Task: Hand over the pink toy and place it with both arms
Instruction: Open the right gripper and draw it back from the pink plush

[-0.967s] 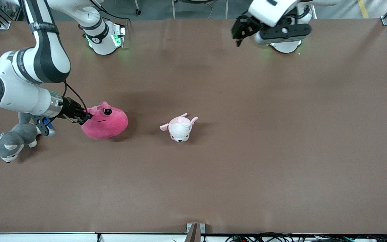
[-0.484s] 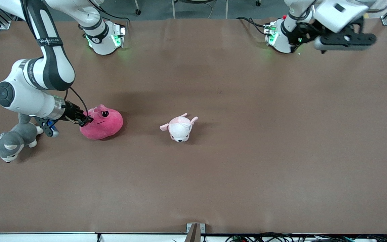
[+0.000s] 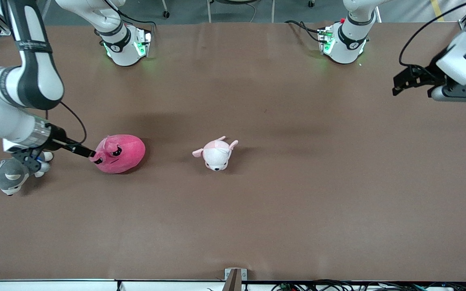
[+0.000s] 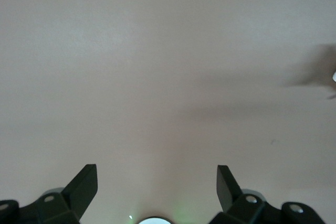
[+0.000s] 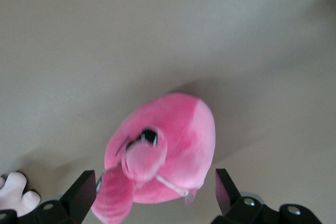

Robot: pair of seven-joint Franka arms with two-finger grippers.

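Note:
The hot-pink toy [image 3: 120, 153] lies on the brown table [image 3: 257, 222] toward the right arm's end, its black eyes turned toward the front camera. My right gripper [image 3: 92, 156] is well above the toy's ear end and open. In the right wrist view the toy [image 5: 176, 135] lies between the wide-apart fingers [image 5: 84, 190] of the right gripper [image 5: 156, 182], and neither finger presses it. My left gripper [image 3: 399, 83] hangs open over the left arm's end of the table. The left wrist view shows that gripper [image 4: 157, 174] with only bare table between its fingers.
A grey-and-white husky plush [image 3: 4, 178] lies by the table's end, partly under the right arm's wrist; its white paw [image 5: 13, 190] shows in the right wrist view. A pale pink-and-white puppy plush [image 3: 217, 153] lies mid-table beside the pink toy.
My right gripper has opened and let go of the pink toy, which settled and rolled on the table. The left arm swung away toward its own end of the table.

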